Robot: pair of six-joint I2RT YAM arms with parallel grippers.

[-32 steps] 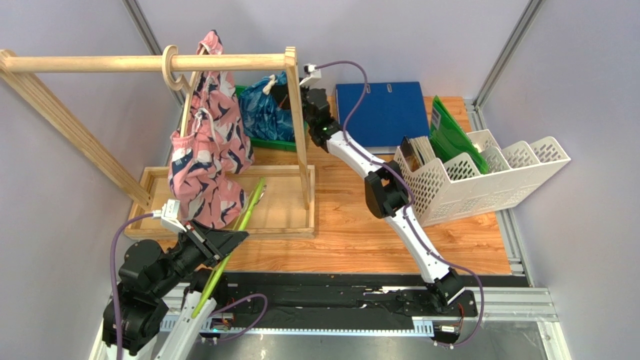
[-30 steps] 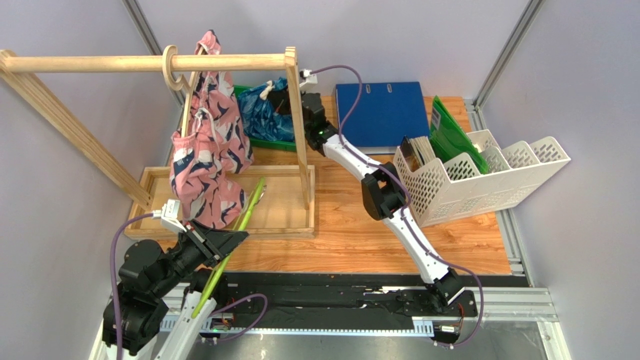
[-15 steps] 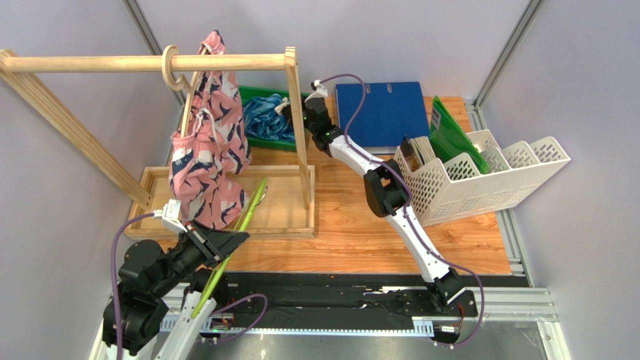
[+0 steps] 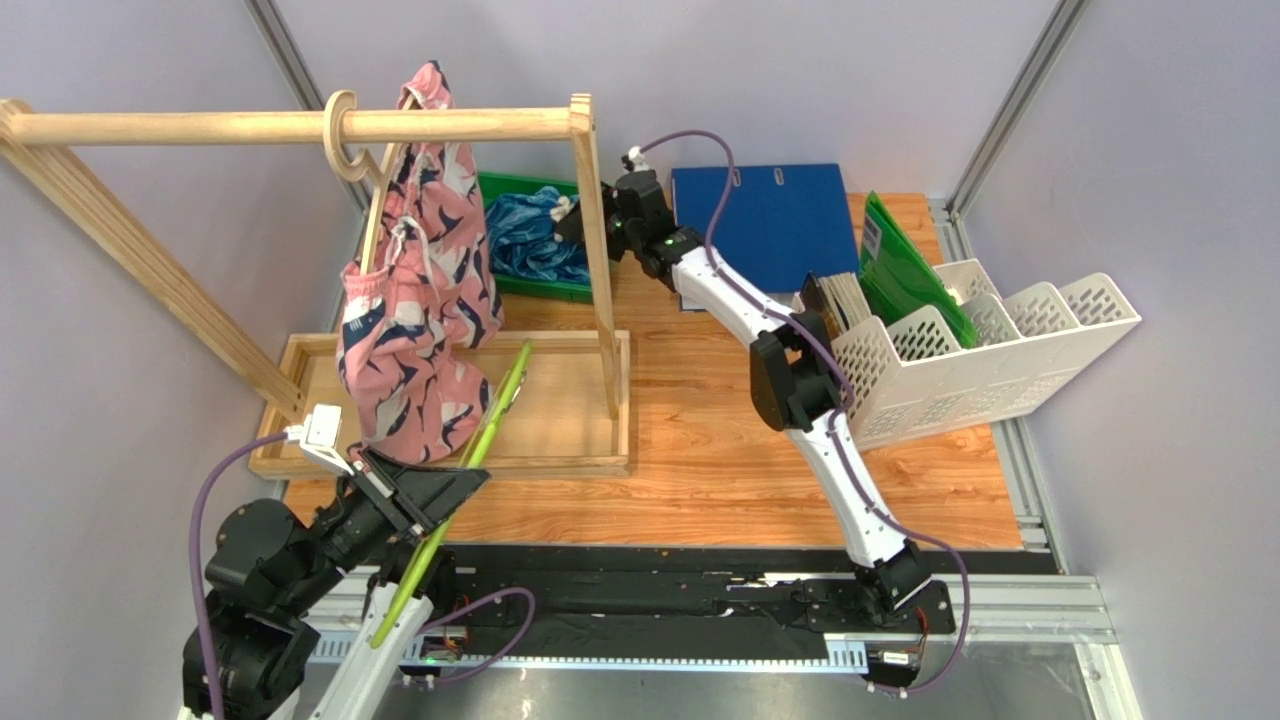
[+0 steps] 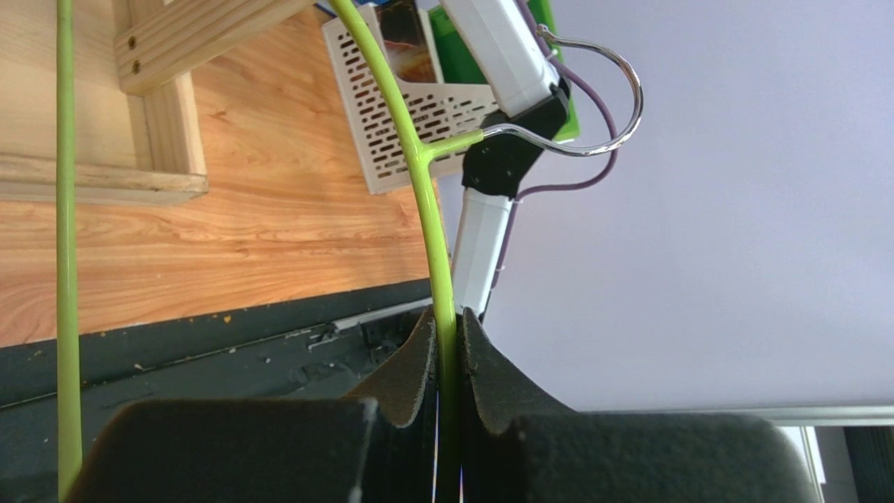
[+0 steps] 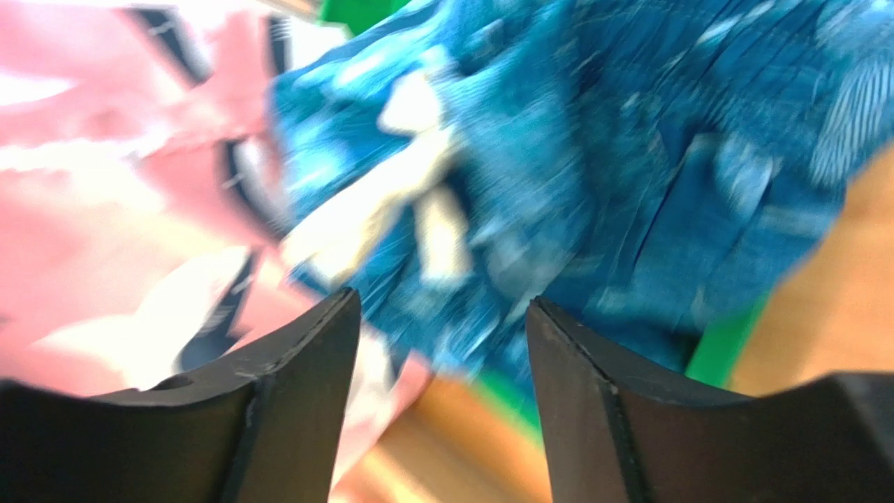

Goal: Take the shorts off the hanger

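The pink shorts [image 4: 409,308] with dark-blue and white shapes hang from a wooden hanger [image 4: 343,138] on the rack rail. The blue-teal shorts [image 4: 529,240] lie bunched in a green tray [image 4: 505,186] behind the rack post. My right gripper [image 4: 580,225] is open and empty just right of them; in the right wrist view the blue shorts [image 6: 630,157] and pink shorts [image 6: 105,220] lie blurred beyond its spread gripper [image 6: 441,314]. My left gripper [image 4: 448,489] is shut on a bare green hanger [image 4: 489,428], whose bar runs between the gripper [image 5: 446,327] up to its metal hook [image 5: 588,100].
The wooden rack [image 4: 181,128] stands on a wooden tray base [image 4: 579,413] at the left. A blue binder [image 4: 774,218] lies at the back. A white file organiser [image 4: 984,353] with green folders [image 4: 902,255] stands at the right.
My right gripper lowered the blue-teal shorts into the green tray and let go. My left arm shifted slightly with the green hanger.
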